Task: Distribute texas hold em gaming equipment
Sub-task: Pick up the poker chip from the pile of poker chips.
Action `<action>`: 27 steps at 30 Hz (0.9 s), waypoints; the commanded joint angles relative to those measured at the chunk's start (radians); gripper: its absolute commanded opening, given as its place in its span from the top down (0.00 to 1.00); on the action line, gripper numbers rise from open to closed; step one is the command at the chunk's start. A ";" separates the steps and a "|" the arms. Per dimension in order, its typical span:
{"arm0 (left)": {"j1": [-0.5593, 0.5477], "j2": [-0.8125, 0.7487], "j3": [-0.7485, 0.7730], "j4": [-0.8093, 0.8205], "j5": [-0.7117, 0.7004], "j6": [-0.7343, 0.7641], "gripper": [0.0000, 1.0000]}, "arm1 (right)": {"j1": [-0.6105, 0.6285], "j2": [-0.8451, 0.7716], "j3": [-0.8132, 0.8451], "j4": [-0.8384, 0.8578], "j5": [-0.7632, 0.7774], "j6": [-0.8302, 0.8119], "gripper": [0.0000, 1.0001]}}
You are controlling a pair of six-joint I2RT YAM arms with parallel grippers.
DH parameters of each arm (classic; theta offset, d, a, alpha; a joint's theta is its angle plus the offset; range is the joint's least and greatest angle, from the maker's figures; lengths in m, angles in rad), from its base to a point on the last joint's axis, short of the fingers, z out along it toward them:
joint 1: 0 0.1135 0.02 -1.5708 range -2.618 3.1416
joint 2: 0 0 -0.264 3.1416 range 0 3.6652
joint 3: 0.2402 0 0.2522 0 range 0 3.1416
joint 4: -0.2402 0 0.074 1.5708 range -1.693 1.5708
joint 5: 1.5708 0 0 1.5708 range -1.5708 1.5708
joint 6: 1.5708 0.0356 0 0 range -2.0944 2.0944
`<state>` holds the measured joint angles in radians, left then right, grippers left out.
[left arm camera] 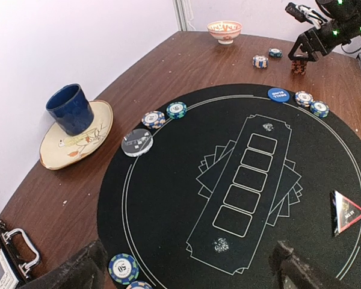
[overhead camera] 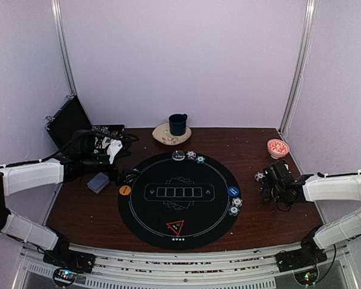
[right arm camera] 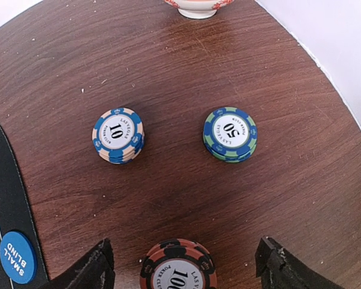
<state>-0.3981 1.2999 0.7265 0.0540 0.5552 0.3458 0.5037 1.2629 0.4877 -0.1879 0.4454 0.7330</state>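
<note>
So the right gripper (right arm camera: pixel 185 244) has its fingers spread either side of the red-and-black 100 chip stack (right arm camera: pixel 178 270), not touching it, on the wooden table (right arm camera: pixel 168 60) beside the black mat (right arm camera: pixel 0 198), blue 10 stack (right arm camera: pixel 118 135) and green 50 stack (right arm camera: pixel 230 133) just beyond, while the left gripper (left arm camera: pixel 189 248) hangs wide open over the mat's left edge.

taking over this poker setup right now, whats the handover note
Left pincer: open, empty, at the mat's left edge.
Right pincer: open, straddling the 100 stack on the table, no grip yet.
Done: dealer disc, orange disc, blue disc, triangle and some chips sit on the mat's rim.
To do: 100 stack, 10 stack and 50 stack off the mat at right; deck lying left of it.
</note>
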 commanded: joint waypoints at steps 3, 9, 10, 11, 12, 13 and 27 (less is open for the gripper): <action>0.006 0.015 -0.009 0.059 0.014 -0.011 0.02 | -0.003 0.031 -0.009 0.032 -0.021 -0.001 0.21; 0.006 0.025 -0.009 0.066 0.009 -0.013 0.02 | -0.004 0.061 0.001 0.037 -0.036 -0.008 0.27; 0.006 0.028 -0.009 0.066 0.008 -0.013 0.02 | -0.004 0.062 0.002 0.036 -0.037 -0.009 0.28; 0.006 0.032 -0.007 0.066 0.009 -0.013 0.02 | -0.004 0.062 0.002 0.036 -0.037 -0.010 0.30; 0.005 0.034 -0.007 0.067 0.009 -0.013 0.02 | -0.004 0.060 0.000 0.036 -0.035 -0.009 0.31; 0.006 0.036 -0.007 0.068 0.009 -0.013 0.02 | -0.004 0.056 -0.001 0.036 -0.032 -0.006 0.32; 0.006 0.042 -0.006 0.068 -0.002 -0.008 0.02 | 0.004 0.027 -0.011 0.027 -0.003 0.007 0.48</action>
<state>-0.3981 1.3357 0.7265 0.0753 0.5537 0.3412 0.5041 1.3132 0.4850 -0.1604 0.4091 0.7330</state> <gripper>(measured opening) 0.978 0.534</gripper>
